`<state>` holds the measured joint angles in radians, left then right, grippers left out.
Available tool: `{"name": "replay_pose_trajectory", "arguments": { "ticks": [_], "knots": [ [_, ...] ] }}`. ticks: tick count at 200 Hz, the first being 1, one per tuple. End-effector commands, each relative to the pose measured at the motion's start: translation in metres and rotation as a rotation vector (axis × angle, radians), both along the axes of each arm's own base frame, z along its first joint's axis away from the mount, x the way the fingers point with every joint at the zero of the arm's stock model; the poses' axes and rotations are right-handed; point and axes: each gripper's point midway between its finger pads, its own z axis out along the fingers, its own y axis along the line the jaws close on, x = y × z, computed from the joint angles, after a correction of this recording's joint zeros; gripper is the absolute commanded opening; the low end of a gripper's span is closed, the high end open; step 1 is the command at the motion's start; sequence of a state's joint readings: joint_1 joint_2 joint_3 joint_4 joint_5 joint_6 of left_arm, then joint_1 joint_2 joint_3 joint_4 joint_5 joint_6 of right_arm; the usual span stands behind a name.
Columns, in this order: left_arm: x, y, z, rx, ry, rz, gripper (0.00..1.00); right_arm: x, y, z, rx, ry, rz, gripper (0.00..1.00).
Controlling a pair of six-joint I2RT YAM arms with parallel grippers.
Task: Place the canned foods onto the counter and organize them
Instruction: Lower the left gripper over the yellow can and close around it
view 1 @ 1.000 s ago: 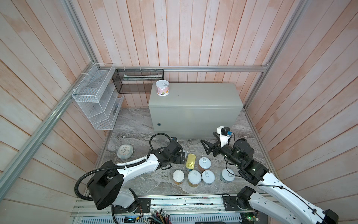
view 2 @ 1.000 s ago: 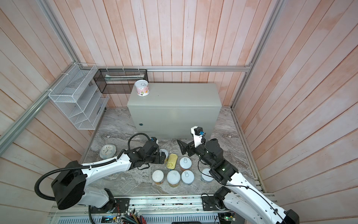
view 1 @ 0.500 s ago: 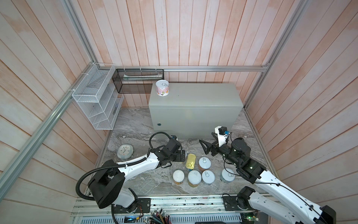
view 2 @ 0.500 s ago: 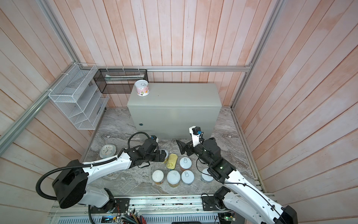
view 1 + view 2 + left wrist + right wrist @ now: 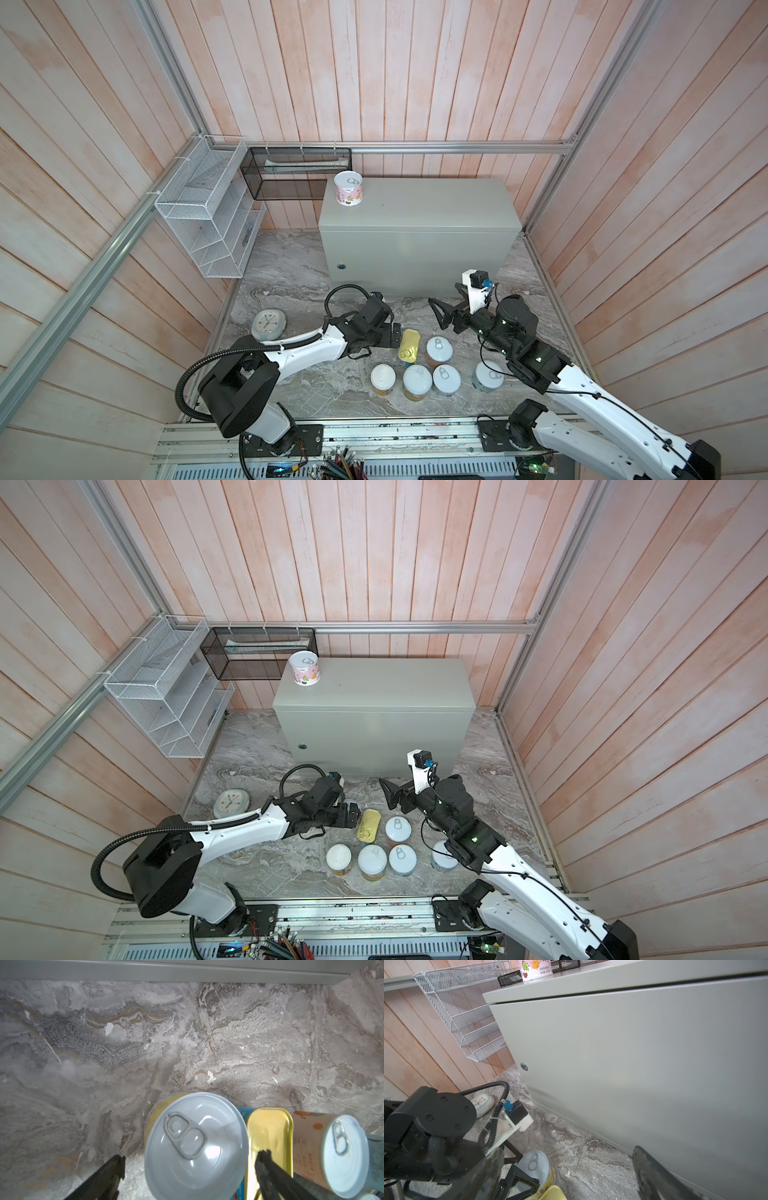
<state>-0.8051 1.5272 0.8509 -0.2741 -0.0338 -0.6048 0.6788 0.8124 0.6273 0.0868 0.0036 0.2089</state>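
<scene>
My left gripper is low over the marble, open, with one finger on each side of a yellow-labelled can; gaps show on both sides. A gold tin lies right beside that can. Several more cans stand nearby: an orange one, a white-lidded one, a yellow one and two blue ones. A pink can stands on the back left corner of the counter. My right gripper hangs open and empty before the counter's front.
A pale-blue clock lies on the marble at the left. A white wire rack hangs on the left wall and a black mesh basket on the back wall. Wooden walls close in on three sides.
My left gripper has edged slightly forward around the yellow-labelled can. The right wrist has shifted a little to the left. No can has moved.
</scene>
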Motion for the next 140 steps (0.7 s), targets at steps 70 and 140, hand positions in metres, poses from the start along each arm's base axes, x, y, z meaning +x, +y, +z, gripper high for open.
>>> {"name": "replay_pose_trajectory", "arguments": {
  "ticks": [70,140],
  "knots": [
    [0.012,0.0,0.0,0.051,-0.039,-0.002,0.98,-0.001,-0.003,-0.004,0.01,0.027,-0.013,0.97],
    [0.018,0.011,-0.005,0.111,-0.054,0.036,0.9,-0.001,-0.004,-0.011,0.006,0.044,-0.021,0.97]
  ]
}}
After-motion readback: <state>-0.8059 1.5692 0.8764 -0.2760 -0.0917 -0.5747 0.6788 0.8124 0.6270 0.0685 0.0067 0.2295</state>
